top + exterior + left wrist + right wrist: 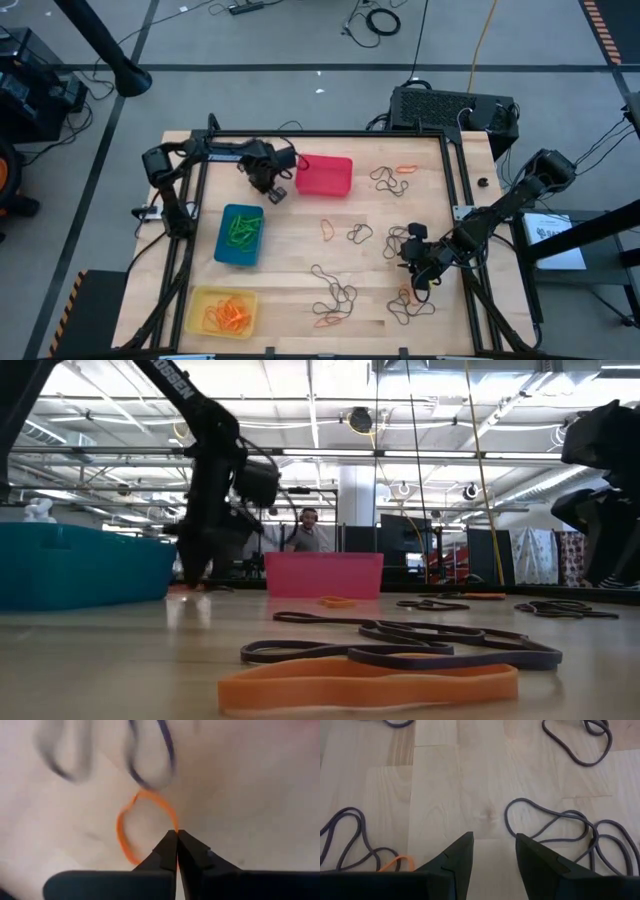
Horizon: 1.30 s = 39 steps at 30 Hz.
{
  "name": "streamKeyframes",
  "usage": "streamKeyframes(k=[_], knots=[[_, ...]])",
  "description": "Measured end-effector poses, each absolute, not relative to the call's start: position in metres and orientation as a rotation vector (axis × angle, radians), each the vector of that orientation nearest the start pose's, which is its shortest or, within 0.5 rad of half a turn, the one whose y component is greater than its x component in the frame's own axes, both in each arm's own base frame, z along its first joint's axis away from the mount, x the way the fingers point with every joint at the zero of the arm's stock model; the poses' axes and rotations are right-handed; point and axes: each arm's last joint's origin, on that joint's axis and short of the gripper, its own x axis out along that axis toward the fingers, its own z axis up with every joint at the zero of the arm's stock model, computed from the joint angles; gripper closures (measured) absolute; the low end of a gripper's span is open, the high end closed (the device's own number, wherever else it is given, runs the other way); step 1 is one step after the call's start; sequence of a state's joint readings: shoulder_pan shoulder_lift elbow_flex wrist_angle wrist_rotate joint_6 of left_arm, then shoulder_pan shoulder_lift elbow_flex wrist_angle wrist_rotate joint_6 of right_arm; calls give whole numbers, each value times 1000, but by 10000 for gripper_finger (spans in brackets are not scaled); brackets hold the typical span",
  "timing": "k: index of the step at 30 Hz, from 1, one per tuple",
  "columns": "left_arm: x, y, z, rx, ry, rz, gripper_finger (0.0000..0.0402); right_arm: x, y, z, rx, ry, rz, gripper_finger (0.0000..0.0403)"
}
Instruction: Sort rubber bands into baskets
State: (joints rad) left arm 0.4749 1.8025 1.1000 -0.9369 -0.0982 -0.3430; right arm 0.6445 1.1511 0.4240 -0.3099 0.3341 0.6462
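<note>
Wooden table (300,280), black box (440,106) behind it, person (306,532) in the background

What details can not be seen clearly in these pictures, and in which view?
- Red basket contents: the low view shows only its wall; in the high view nothing can be made out inside.
- Left gripper: the left wrist view shows its fingers shut at an orange band, but the dark bands beyond are blurred.
- Right gripper: open; the orange band beside it is partly hidden by a finger.
- Yellow basket: outside the low view.
</note>
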Motion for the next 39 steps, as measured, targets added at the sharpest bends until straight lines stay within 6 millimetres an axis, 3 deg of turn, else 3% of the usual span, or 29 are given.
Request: streamKeyframes(k=[6,9,14,18,23,28,33,39], knots=[[273,131,205,-482,1429,714,398,153,103,145,142,951,-38,261],[269,113,236,-495,1339,678,398,153,103,145,162,947,-46,261],[260,54,273,-576,1241,545,399,154,104,146,167,934,-37,261],[250,-6,289,-621,1238,440,399,156,105,147,152,910,-11,261],[236,-80,292,-659,1253,360,399,158,107,149,141,889,10,261],[216,-138,283,-664,1264,396,400,158,107,149,137,882,17,261],[194,-181,271,-699,1292,437,400,158,107,150,136,877,21,261],[170,-219,261,-751,1313,435,400,159,108,150,135,874,23,261]])
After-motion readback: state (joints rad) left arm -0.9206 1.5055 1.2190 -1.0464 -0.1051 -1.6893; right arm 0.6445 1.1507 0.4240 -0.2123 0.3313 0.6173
